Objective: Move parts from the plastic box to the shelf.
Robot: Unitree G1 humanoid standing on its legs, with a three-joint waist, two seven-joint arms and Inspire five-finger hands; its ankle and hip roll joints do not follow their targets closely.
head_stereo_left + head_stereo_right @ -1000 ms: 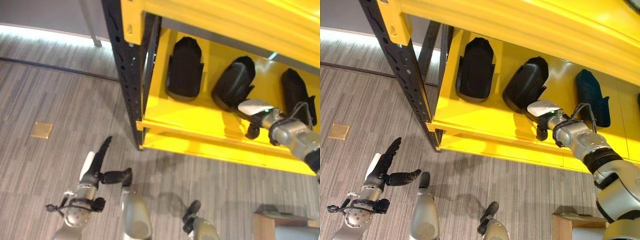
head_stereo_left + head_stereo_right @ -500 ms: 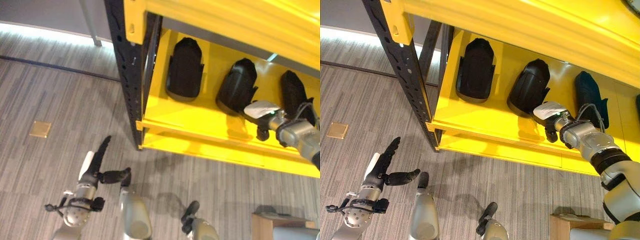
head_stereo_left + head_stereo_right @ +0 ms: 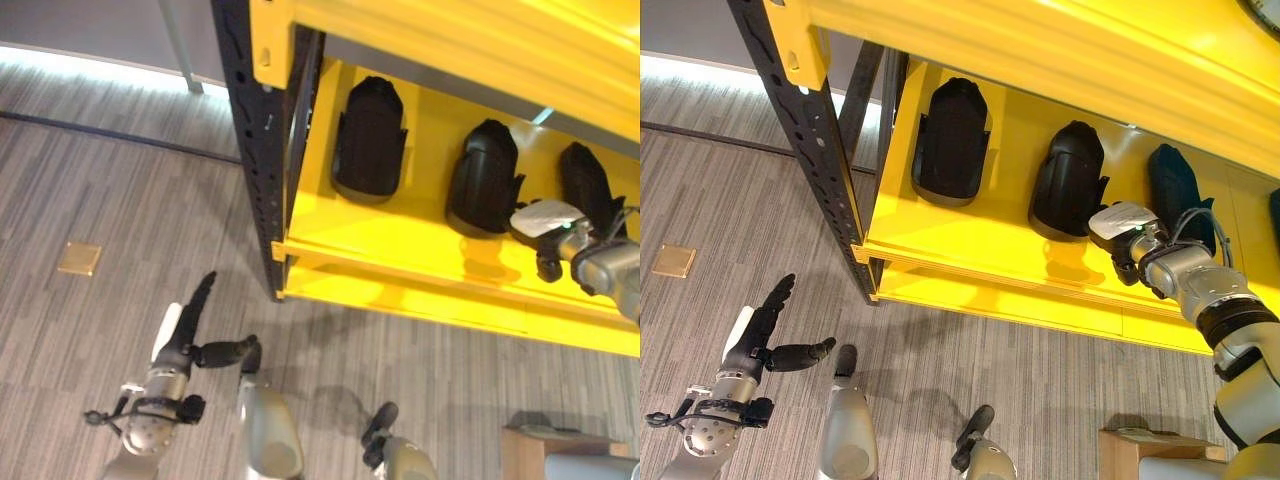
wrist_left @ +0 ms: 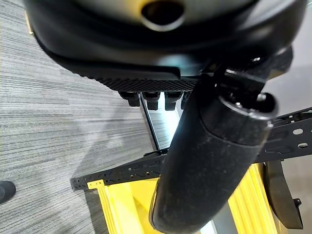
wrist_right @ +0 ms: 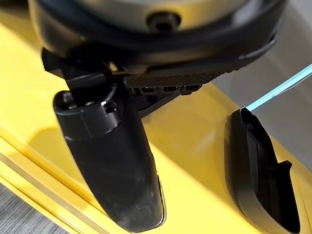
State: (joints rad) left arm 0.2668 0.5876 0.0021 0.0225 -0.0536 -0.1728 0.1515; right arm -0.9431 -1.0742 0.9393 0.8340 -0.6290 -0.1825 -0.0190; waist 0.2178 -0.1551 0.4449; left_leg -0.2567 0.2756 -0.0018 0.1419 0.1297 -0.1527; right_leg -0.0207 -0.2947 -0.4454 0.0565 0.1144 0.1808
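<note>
Fingers on the left hand are straight and spread, the thumb stuck out to the side, with nothing in its hold; it hangs low on the left over the grey striped floor, well apart from the shelf. The right hand is up inside the yellow shelf, on the right side, and its wrist view has the thumb pointing down toward the shelf floor with the fingers tucked up close under the palm. I cannot tell whether those fingers are curled or just foreshortened, but nothing is between them and the thumb.

On the shelf floor 3 black parts lie in a row. The left part is at the far left of the bay, just inside the black upright post. The middle part is just left of the right hand, close to it but not touched as far as I can see. The right part sits behind the right wrist, partly hidden by it.

A small brass plate is set in the floor off to the left. A wooden box corner shows at the near right.
</note>
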